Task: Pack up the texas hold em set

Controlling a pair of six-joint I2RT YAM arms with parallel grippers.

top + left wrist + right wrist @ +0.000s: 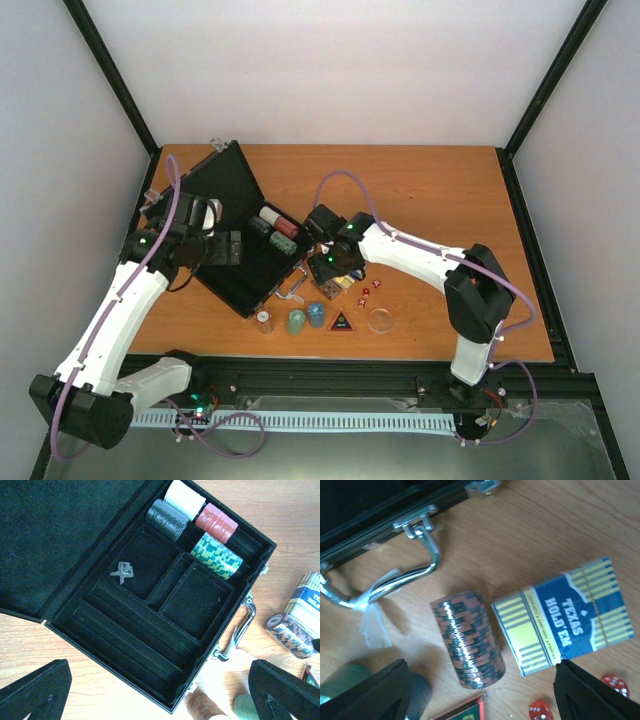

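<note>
The black case (240, 262) lies open at the table's left, with its lid (215, 185) back. White (185, 497), grey (166, 517), red (216, 522) and green (216, 555) chip stacks lie in its far slots, and keys (122, 571) in a middle well. My left gripper (160, 705) is open and empty over the case's hinge side. My right gripper (482, 700) is open above a brown-and-black chip stack (469, 637) lying on its side beside a blue Texas Hold'em deck (565, 622). The fingers hang above both without touching.
The silver handle (395, 585) juts from the case toward the right gripper. Near the front edge stand a few loose chip stacks (296, 321), the black triangle (341, 321), the clear disc (380, 319) and red dice (368, 290). The red-edged triangle lies by the brown stack.
</note>
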